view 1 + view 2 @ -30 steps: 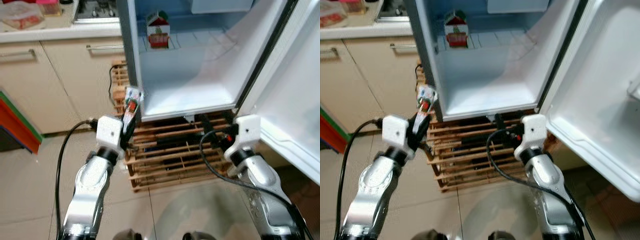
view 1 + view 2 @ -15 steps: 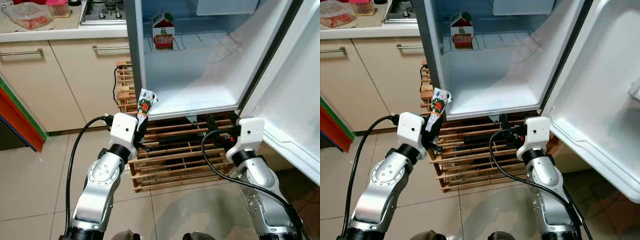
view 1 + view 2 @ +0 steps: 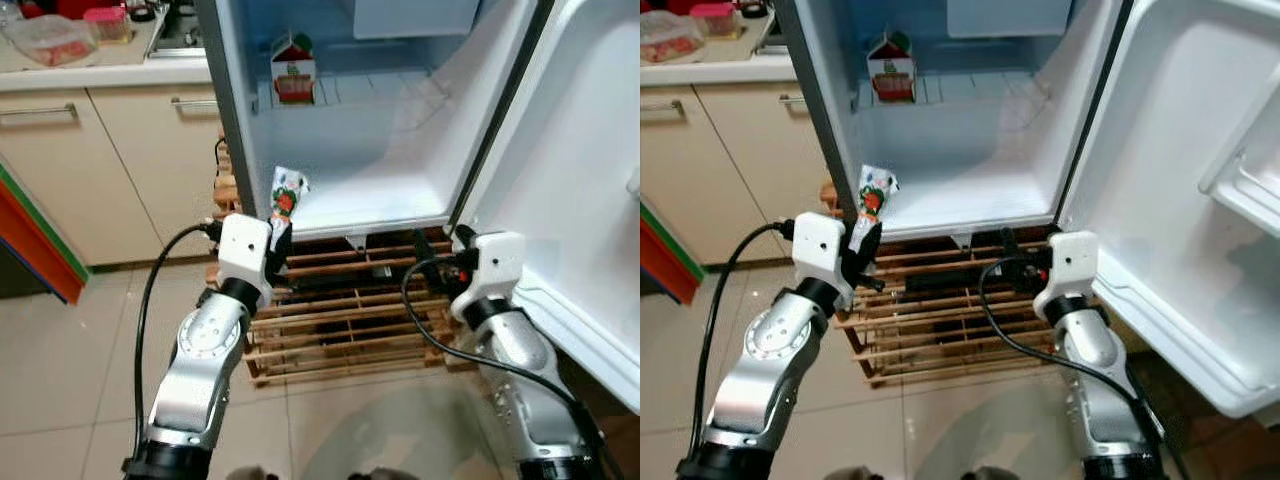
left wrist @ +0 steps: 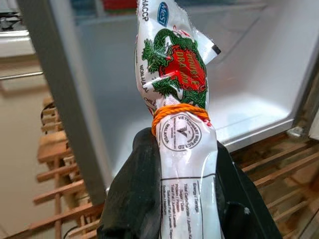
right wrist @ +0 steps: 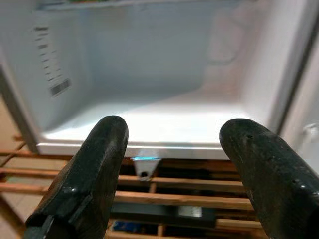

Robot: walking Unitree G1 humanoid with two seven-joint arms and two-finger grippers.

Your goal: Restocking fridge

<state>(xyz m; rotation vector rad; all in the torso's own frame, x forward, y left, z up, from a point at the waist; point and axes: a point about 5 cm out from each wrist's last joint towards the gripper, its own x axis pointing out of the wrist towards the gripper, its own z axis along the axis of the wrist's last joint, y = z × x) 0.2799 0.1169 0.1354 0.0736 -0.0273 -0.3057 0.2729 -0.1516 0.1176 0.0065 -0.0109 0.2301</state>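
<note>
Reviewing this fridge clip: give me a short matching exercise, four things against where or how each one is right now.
1. sausage pack
2. milk carton
3. right gripper
4. plastic container

A. on the fridge's wire shelf
B. open, holding nothing, low before the fridge
C. on the countertop
D. clamped upright in the left gripper

Pairs: 1-D, 2-A, 3-B, 4-C

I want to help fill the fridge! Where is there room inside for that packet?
The fridge floor is bare, from left wall to open door. The wire shelf is free right of the carton. The left claw holds the packet at the front edge.
</note>
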